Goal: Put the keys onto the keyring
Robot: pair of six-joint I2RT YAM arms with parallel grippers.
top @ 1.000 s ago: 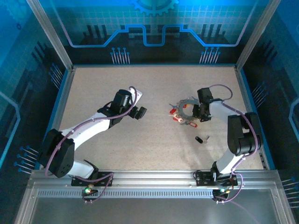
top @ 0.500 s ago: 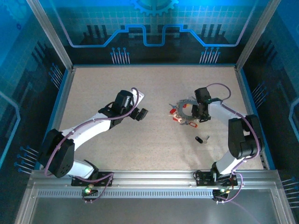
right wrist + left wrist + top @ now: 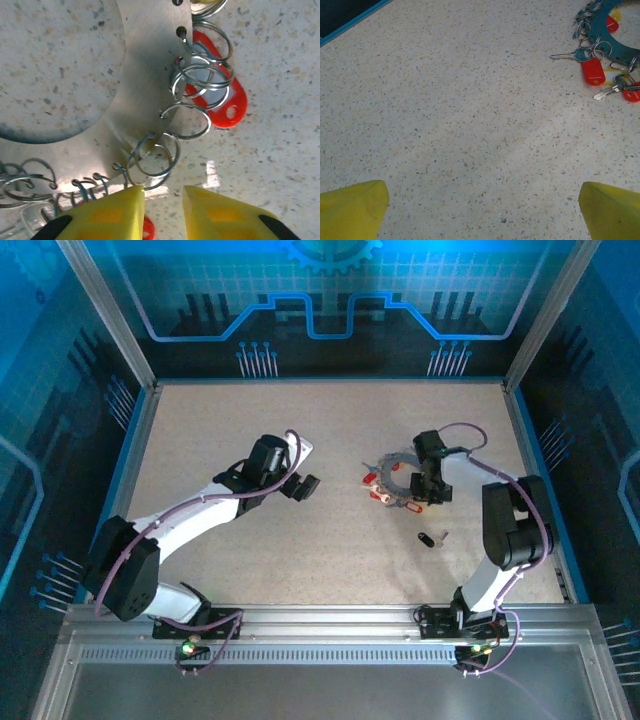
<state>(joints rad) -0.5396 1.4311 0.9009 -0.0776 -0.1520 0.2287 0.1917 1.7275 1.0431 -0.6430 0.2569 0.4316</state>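
Flat round silvery metal keyring (image 3: 145, 60) lying on the speckled beige table (image 3: 250, 430), a bit right of the middle. Little wire loops (image 3: 192, 82), red plastic tags (image 3: 227, 102) and small silver keys (image 3: 563, 56) hanging all around it. Right gripper (image 3: 163, 197) down at the keyring's edge, yellow fingers (image 3: 115, 210) almost pressed together, a thin strip of table in the gap, one wire loop just beside one finger. Left gripper (image 3: 483, 195) well apart from the keyring, fingers spread wide over bare table. Small dark bit (image 3: 425, 539) loose near the right arm, too tiny to tell what.
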